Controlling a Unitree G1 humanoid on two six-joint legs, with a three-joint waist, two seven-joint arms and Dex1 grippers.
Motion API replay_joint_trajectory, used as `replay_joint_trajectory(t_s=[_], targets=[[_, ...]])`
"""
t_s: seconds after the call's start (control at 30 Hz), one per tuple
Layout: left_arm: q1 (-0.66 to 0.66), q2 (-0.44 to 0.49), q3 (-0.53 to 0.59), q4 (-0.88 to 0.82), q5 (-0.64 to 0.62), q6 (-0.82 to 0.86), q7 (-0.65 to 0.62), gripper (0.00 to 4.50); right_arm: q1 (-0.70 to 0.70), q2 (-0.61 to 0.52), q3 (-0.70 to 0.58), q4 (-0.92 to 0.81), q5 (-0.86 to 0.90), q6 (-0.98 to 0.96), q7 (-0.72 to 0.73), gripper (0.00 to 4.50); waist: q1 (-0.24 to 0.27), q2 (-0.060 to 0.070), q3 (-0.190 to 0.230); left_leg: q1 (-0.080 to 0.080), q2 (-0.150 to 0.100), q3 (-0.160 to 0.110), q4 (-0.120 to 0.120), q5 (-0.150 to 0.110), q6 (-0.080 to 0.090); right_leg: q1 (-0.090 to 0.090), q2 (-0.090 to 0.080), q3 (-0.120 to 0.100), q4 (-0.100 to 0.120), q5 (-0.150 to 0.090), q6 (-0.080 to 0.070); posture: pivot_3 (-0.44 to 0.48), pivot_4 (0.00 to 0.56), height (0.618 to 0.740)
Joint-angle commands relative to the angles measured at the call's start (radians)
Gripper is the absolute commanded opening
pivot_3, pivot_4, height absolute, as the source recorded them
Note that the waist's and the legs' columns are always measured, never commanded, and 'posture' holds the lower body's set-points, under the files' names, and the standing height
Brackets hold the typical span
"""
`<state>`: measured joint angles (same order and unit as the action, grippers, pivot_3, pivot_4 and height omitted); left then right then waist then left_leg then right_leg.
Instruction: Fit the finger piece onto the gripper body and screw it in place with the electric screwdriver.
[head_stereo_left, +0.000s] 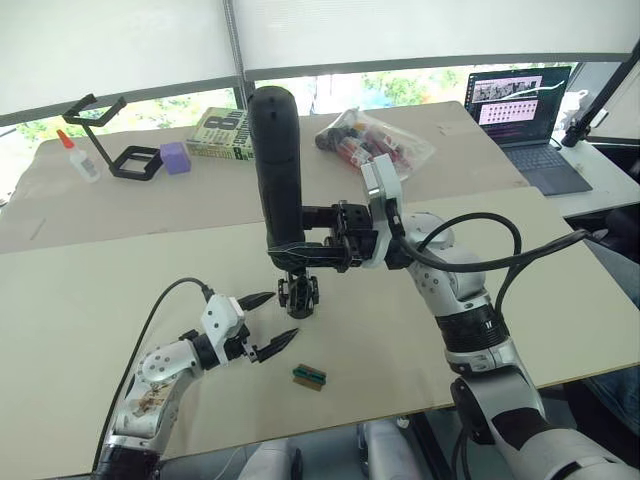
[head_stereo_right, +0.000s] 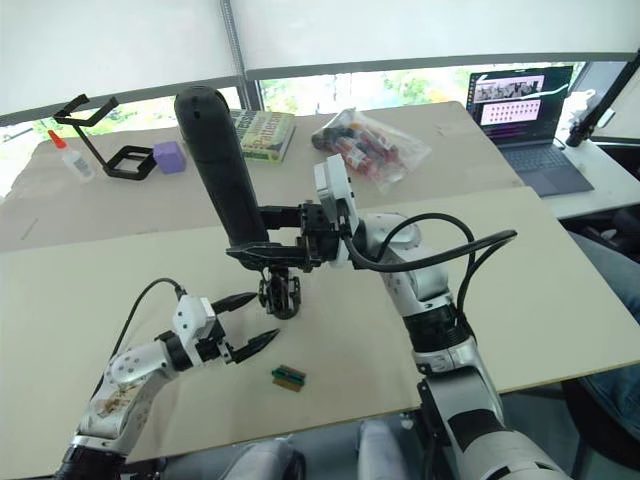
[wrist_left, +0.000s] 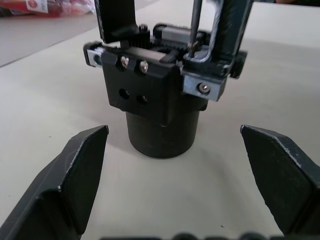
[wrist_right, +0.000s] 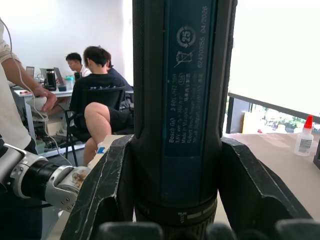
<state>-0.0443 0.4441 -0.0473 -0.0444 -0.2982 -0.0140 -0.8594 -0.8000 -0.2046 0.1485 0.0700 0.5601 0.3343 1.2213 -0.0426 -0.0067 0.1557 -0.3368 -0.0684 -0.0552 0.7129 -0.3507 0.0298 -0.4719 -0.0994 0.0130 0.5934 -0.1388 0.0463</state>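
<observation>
My right gripper (head_stereo_left: 300, 240) is clamped around the electric screwdriver (head_stereo_left: 276, 170), holding it upright with its rounded end at the top and its thin metal bit (wrist_left: 194, 27) pointing down into the top of the gripper body (head_stereo_left: 298, 294). In the right wrist view my two fingers (wrist_right: 105, 185) press against either side of the screwdriver's barrel, just above its collar.

The gripper body stands on the tan table (head_stereo_left: 90, 290) on a round black base, directly under the screwdriver. In the left wrist view the bit meets a screw on the body's upper face, beside a black upright part — I cannot tell whether that is the finger piece.

My left gripper (head_stereo_left: 270, 322) sits low on the table just beside the gripper body, its fingers (wrist_left: 75, 170) spread wide and holding nothing — they point toward the body without touching it.

A small green-and-brown block (head_stereo_left: 309, 376) lies on the table near my left fingertips. Farther back are a glue bottle (head_stereo_left: 78, 156), a black wire-frame stand (head_stereo_left: 118, 140), a purple block (head_stereo_left: 175, 157), a book (head_stereo_left: 222, 133), a clear bag of items (head_stereo_left: 375, 140) and an open laptop (head_stereo_left: 525, 115).
</observation>
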Motion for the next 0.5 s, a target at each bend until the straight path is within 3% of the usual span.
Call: replay_joint_trajectory(t_s=[0.03,0.5], targets=[[-0.049,-0.017,-0.022,0.042,0.027,-0.003,0.013,4.5,-0.026,0.007,-0.006,-0.039,0.012,-0.01,0.002,1.93,0.001,0.0,0.0,0.0,0.0,0.0,0.0,0.0,0.0,0.0,0.0,0.0,0.0,0.0,0.0,0.0,0.15,0.74],[-0.148,-0.08,-0.073,0.129,0.043,-0.002,-0.002,4.5,-0.02,0.002,-0.002,-0.05,0.006,-0.009,-0.009,1.93,0.0,0.0,0.0,0.0,-0.001,0.0,0.001,0.0,0.0,0.0,-0.001,0.0,0.0,0.0,0.0,0.0,0.15,0.74]])
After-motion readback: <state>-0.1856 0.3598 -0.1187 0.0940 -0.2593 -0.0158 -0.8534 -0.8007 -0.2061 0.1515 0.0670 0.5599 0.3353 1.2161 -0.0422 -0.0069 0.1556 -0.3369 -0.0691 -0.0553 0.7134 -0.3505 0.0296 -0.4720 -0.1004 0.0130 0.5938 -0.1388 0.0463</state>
